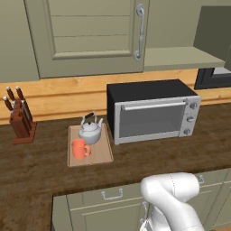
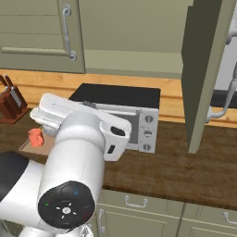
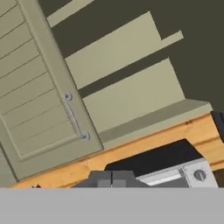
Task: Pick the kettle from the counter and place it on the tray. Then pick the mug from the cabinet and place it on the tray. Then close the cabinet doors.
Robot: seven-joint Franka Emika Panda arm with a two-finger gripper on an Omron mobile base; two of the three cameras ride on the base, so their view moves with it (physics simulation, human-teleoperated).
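Gripper (image 3: 112,178): clenched, grasping nothing, facing the cabinet.
Left door (image 1: 90,34): closed.
Right door (image 2: 203,69): open; a glancing push could slip off.
Tray (image 1: 103,155): kettle (image 1: 90,131), mug (image 1: 80,149) aboard.

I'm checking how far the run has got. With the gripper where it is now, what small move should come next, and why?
Probably swing toward the right cabinet door to push it shut. The kettle and mug already sit on the tray, the left door looks closed, the right one stands open, and the gripper is shut and holds nothing.
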